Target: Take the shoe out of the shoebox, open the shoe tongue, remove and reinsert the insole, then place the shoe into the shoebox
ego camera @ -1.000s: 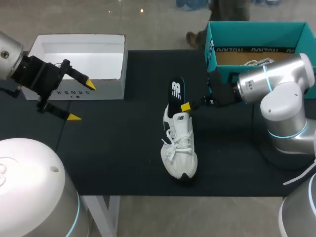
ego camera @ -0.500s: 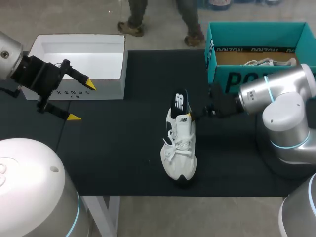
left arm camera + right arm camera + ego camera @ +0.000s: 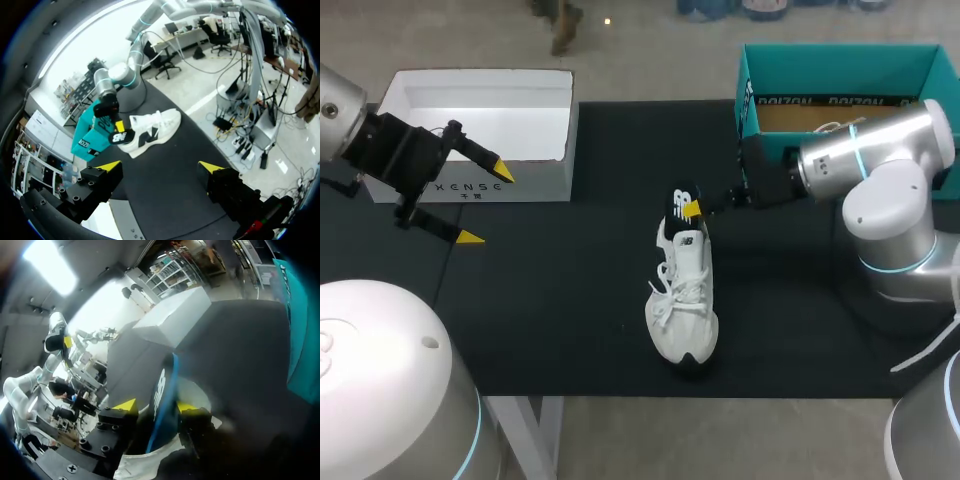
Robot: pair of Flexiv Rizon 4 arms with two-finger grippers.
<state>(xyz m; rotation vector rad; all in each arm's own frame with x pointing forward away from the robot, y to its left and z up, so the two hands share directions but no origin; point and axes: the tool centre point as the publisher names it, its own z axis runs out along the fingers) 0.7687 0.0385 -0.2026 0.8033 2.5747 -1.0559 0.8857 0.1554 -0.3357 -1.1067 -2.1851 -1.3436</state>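
The black table (image 3: 570, 300) carries everything. At its far right corner stands the teal shoebox (image 3: 840, 62), with a second shoe (image 3: 840, 127) lying inside. At far left sits the white box (image 3: 535, 180), my left claw (image 3: 486, 205) hanging released beside its front wall. The white shoe (image 3: 685, 300) lies mid-table, and my right claw (image 3: 692, 210) is clenched on the black insole (image 3: 682, 198) poking from its opening.

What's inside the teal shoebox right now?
Inside the teal shoebox I can see a tan floor and a bit of something white with laces, likely another shoe. The right arm covers the rest.
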